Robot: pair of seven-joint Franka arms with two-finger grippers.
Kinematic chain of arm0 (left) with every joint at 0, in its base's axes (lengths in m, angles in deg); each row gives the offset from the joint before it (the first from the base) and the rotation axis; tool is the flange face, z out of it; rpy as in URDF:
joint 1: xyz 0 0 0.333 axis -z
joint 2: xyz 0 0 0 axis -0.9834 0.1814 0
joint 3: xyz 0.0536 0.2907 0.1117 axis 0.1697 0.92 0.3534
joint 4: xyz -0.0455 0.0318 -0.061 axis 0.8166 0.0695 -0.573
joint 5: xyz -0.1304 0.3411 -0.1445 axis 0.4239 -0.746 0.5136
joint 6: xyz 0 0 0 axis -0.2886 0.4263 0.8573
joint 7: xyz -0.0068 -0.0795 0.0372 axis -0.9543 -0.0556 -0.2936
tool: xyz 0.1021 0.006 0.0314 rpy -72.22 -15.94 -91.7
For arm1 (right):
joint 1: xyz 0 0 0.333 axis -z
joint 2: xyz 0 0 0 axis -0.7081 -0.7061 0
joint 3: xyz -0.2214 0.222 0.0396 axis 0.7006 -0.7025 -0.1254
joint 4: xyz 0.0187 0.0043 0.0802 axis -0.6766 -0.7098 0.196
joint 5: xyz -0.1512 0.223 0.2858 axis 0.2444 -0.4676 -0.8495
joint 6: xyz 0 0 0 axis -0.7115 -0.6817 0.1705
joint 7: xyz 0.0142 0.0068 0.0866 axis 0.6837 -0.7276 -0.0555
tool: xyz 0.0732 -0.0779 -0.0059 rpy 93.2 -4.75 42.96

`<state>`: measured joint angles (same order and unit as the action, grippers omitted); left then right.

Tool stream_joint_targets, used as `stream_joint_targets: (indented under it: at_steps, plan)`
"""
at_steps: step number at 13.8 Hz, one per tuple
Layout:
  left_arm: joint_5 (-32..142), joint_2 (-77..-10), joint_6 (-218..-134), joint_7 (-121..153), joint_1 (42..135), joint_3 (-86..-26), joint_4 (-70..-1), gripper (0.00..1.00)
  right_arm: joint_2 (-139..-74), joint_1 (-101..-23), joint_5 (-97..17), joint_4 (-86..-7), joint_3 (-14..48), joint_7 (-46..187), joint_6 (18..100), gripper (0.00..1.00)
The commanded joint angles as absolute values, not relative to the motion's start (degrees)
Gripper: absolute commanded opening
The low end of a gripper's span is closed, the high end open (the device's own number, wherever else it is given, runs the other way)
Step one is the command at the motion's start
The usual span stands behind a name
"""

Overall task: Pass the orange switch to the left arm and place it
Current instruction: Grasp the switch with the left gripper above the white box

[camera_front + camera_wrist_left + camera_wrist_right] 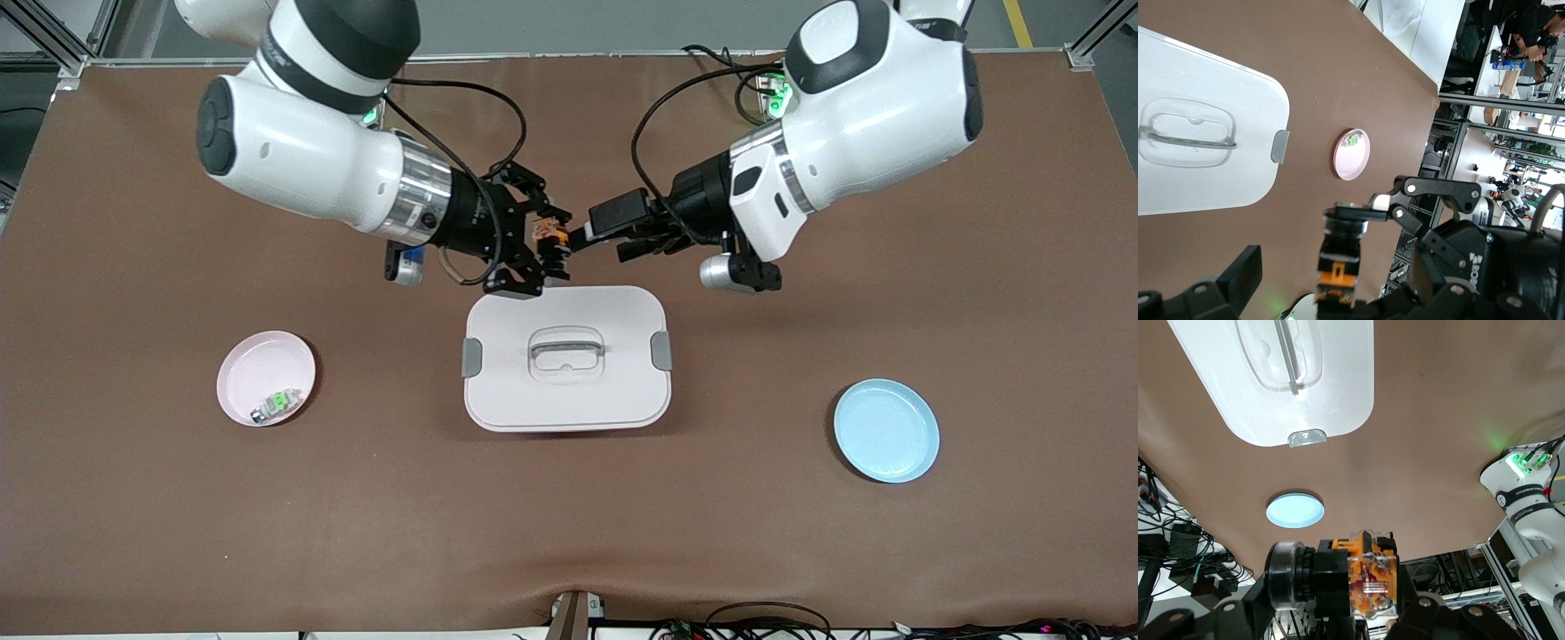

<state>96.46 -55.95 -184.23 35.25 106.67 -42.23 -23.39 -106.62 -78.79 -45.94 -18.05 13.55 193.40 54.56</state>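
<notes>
Front view: the orange switch [550,236] is held clamped in the right gripper [539,240] above the box's [566,357] robot-side edge, facing the left gripper [569,242], whose fingers are spread wide, over the brown-covered tabletop [569,533].

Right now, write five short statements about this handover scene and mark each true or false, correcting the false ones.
1. The right gripper is shut on the orange switch. True.
2. The left gripper is clamped on the switch. False: its fingers are open beside it.
3. The box has its lid off. False: the lid is on, handle up.
4. A green-and-silver switch lies in the pink plate. True.
5. The blue plate holds a switch. False: nothing is in it.
</notes>
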Motion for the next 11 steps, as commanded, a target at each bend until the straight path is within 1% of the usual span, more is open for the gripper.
stream_joint_targets:
  at_steps: [1,5,8,11]
  plan:
    - [96.68,-55.60,-185.38,36.10,107.85,-41.90,-23.28,1.00,-111.17,-80.41,-44.01,-10.44,14.47,198.62,54.07,0.00]
    - [95.80,-53.93,-185.47,35.31,108.20,-41.81,-23.28,1.00,-113.73,-81.46,-43.74,-7.88,14.65,200.48,54.24,0.00]
    - [91.85,-53.05,-185.56,33.30,108.12,-41.90,-23.02,1.00,-114.08,-81.90,-43.12,-7.17,14.74,200.57,54.25,0.00]
    - [91.84,-52.70,-185.47,27.77,107.24,-41.90,-23.10,1.00,-114.17,-82.87,-43.03,-7.17,14.74,200.66,55.73,0.00]
